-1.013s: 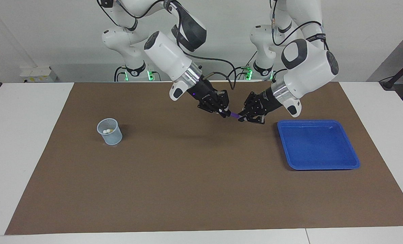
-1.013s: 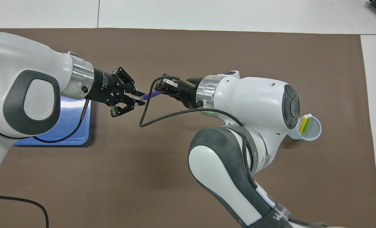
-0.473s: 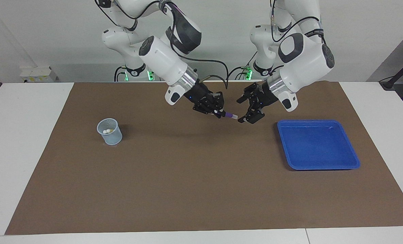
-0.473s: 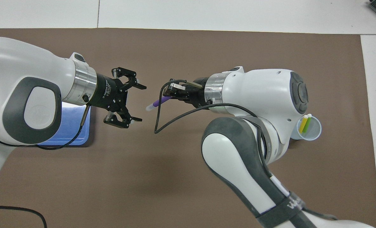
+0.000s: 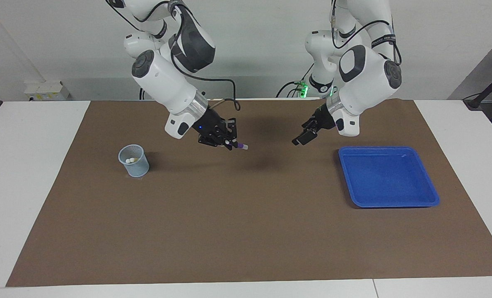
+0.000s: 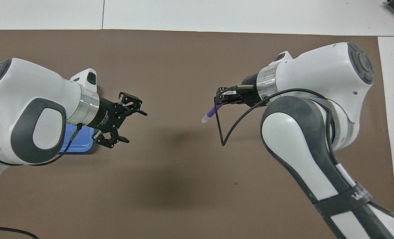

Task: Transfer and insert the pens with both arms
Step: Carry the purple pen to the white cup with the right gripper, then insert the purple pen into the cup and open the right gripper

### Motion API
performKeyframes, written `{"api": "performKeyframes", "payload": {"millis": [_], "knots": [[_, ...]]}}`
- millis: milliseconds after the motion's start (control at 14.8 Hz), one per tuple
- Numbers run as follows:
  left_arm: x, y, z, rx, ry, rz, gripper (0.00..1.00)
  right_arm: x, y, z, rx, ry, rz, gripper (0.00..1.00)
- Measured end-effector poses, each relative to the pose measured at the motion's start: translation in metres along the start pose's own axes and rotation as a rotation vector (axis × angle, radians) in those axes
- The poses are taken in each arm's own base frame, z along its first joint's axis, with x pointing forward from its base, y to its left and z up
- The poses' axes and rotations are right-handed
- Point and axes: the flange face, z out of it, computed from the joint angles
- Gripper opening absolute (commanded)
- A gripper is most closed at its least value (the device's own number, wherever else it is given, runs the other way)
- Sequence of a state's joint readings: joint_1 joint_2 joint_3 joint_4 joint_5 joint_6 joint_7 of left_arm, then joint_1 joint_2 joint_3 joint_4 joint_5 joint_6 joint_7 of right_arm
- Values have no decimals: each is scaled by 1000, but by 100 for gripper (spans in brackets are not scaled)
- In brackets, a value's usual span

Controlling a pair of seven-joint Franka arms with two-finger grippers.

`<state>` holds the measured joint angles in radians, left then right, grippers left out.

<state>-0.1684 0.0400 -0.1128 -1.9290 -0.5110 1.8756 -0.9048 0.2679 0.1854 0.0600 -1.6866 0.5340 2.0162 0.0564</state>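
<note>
Sticking out of the right gripper (image 5: 229,145) is the purple pen (image 5: 239,145), pinched by its coloured barrel so that the pale cap end points away from the wrist, slanting down toward the middle of the brown mat (image 5: 246,231). The gripper's fingers are pressed together on the barrel, and only a short end of the pen juts free past the fingertips. Seen from above, the pen (image 6: 210,113) hangs off the right gripper (image 6: 221,102) at a slant, whitish tip lowest, with a black cable (image 6: 228,127) looping down beside it. The gripper is up in the air over bare mat, between the cup and the tray, closer to the cup.

The left gripper (image 5: 302,140) holds nothing. From overhead its fingers (image 6: 140,111) are spread wide apart, the left gripper (image 6: 132,126) hovering over the mat just beside the corner of the blue tray (image 6: 84,146). The two grippers are well apart, with open mat between them.

The pale mesh cup (image 5: 133,161) stands on the mat toward the right arm's end of the table, with whitish cap ends (image 5: 130,159) showing inside its rim. The blue tray (image 5: 389,200) lies flat toward the left arm's end.
</note>
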Motion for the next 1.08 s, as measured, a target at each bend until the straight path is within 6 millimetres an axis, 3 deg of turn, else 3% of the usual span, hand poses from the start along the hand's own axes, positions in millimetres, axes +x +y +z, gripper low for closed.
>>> {"api": "performKeyframes", "payload": {"millis": [270, 608, 878, 1080], "knots": [[40, -39, -20, 72, 56, 281, 100, -10, 50, -43, -134, -102, -169, 0], [89, -76, -56, 195, 155, 562, 100, -15, 135, -96, -345, -225, -458, 0], [108, -86, -101, 224, 248, 632, 100, -14, 169, -104, -457, -281, -635, 0], [112, -88, -123, 218, 286, 626, 100, -23, 217, -93, -467, -259, -658, 0]]}}
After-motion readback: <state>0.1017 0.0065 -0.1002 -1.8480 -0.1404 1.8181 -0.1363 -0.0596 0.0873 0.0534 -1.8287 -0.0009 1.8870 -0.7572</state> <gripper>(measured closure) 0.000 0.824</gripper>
